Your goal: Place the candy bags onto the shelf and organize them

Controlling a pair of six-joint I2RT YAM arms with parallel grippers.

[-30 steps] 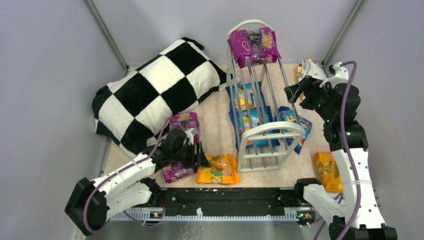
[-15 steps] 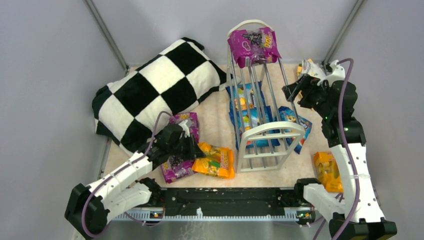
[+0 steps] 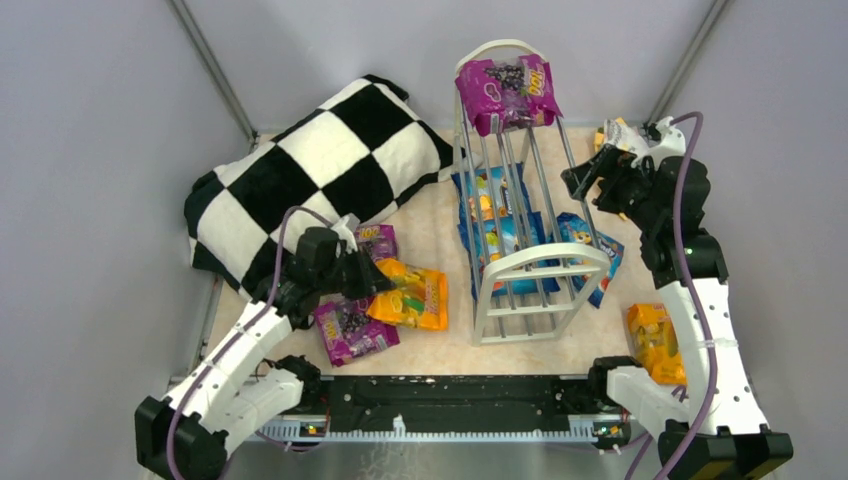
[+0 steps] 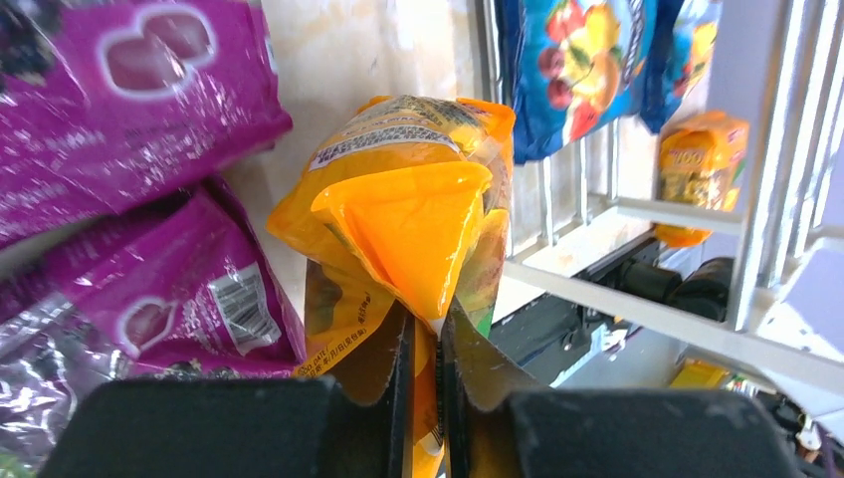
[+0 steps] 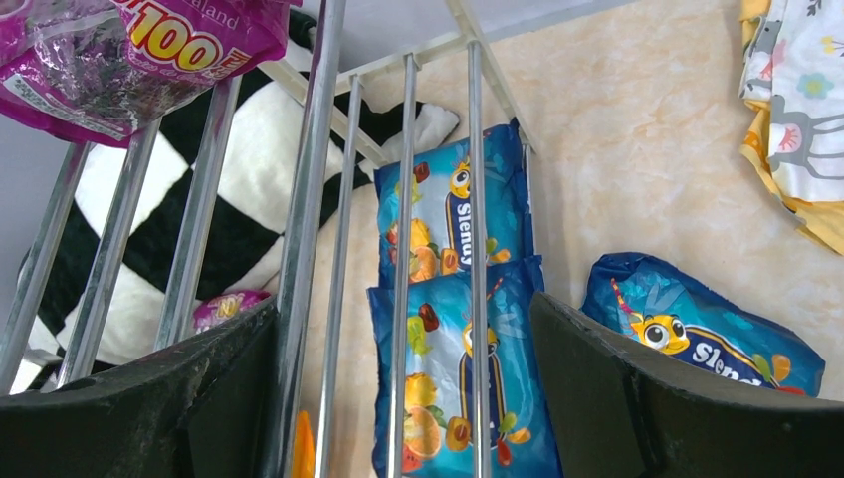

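My left gripper (image 3: 365, 285) (image 4: 426, 344) is shut on the edge of an orange candy bag (image 3: 410, 297) (image 4: 418, 199) and holds it off the table, left of the white wire shelf (image 3: 535, 262) (image 5: 314, 189). A purple bag (image 3: 507, 92) (image 5: 109, 50) lies on the shelf's top tier at the far end. Two blue bags (image 3: 497, 225) (image 5: 458, 329) lie on the table under the rods. My right gripper (image 3: 585, 180) (image 5: 403, 398) is open and empty, hovering over the rods at the shelf's right side.
Two purple bags (image 3: 352, 318) (image 4: 119, 119) lie under my left arm. A third blue bag (image 3: 590, 250) (image 5: 697, 324) lies right of the shelf, an orange bag (image 3: 652, 340) at the right front, a patterned bag (image 3: 620, 135) (image 5: 796, 110) far right. A checkered pillow (image 3: 320, 170) fills the back left.
My left gripper has lifted the orange bag off the table and carried it back and to the left. My right gripper has stayed nearly still.
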